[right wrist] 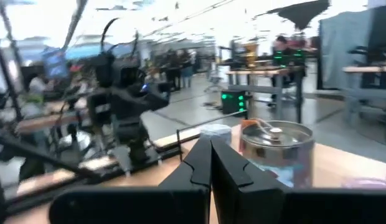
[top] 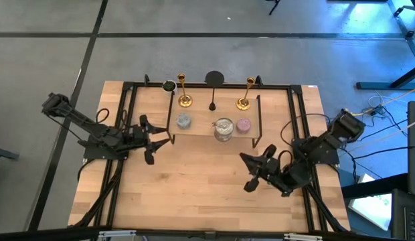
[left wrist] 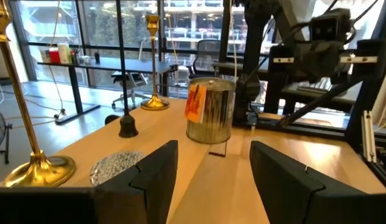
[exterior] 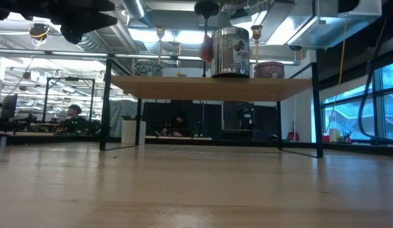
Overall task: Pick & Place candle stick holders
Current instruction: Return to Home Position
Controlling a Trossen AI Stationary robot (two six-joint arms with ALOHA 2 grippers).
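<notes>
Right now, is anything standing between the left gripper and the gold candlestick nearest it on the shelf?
Nothing visible stands squarely between them. The open left gripper is at the left end of the shelf. The near gold candlestick shows clear in the left wrist view. The blue-grey candle sits close beside that path.

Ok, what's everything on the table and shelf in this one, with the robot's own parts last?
candle stick holders: 2, gold, upright at the shelf's back, one left, one right
black candle holder: 1, black, upright between the gold pair
silver tin: 1, silver, shelf front, middle
blue-grey candle: 1, shelf front, left
pink candle: 1, shelf front, right
small dark round thing: 1, by the shelf's back left corner; cannot tell what it is
shelf: 1, wood top on black legs, table's back half
table: 1, light wood
left gripper: open, beside the shelf's left end
right gripper: shut, right of the shelf's front
</notes>
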